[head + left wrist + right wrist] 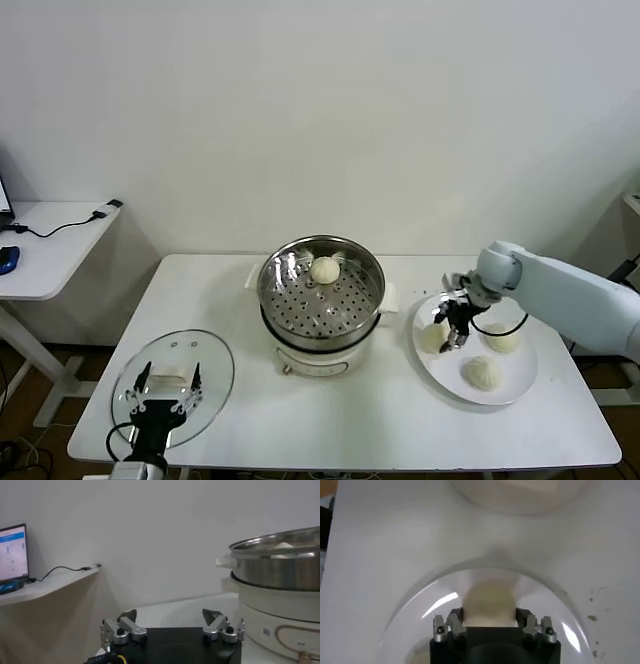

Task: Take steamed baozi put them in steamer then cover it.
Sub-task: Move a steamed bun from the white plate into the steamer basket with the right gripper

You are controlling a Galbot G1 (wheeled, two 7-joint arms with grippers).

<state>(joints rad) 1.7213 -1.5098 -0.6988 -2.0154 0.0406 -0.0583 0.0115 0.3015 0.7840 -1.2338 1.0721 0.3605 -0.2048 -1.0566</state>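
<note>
The steamer [322,336] stands mid-table on its white pot base [280,611], and one baozi [325,269] lies inside on the perforated floor. At the right, a white plate [446,372] carries three baozi. My right gripper [448,335] is shut on the leftmost baozi [489,600], with a finger pressed against each side of it. The other two [502,338] [484,372] lie free. The cover [215,368], a clear glass lid, lies flat at the table's front left. My left gripper [168,381] hovers over it, open and holding nothing [169,614].
A white side desk [45,262] stands left of the table with a cable, a blue mouse [8,260] and a lit screen [12,552]. The steamer [280,567] rises close by the left gripper. A plain wall runs behind the table.
</note>
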